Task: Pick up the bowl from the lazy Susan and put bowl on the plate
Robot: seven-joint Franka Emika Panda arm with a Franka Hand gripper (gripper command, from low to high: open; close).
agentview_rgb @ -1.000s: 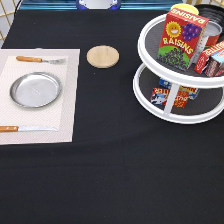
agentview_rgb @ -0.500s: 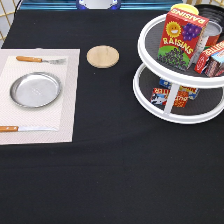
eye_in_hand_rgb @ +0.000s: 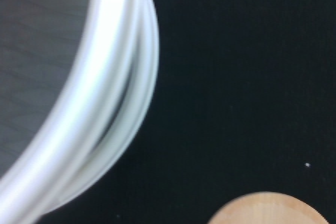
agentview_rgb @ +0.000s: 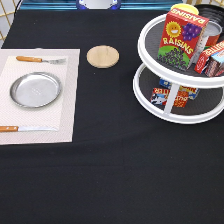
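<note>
The lazy Susan [agentview_rgb: 177, 112] stands at the exterior view's right, white with two dark grey tiers. Up close, the wrist view shows its white rim [eye_in_hand_rgb: 105, 100]. The bowl is not plainly visible; only a dark curved edge [agentview_rgb: 211, 10] peeks out behind the raisin box on the top tier. Empty, the shiny metal plate [agentview_rgb: 36, 89] lies on a pale placemat [agentview_rgb: 67, 115] at the exterior view's left. The gripper does not appear in the exterior view.
A red raisin box [agentview_rgb: 181, 37], a can [agentview_rgb: 214, 34] and small packets fill the tiers. A round wooden coaster [agentview_rgb: 103, 56] lies between turntable and placemat, and shows again as the coaster [eye_in_hand_rgb: 262, 210] in the wrist view. A fork [agentview_rgb: 40, 60] and knife [agentview_rgb: 25, 128] flank the plate.
</note>
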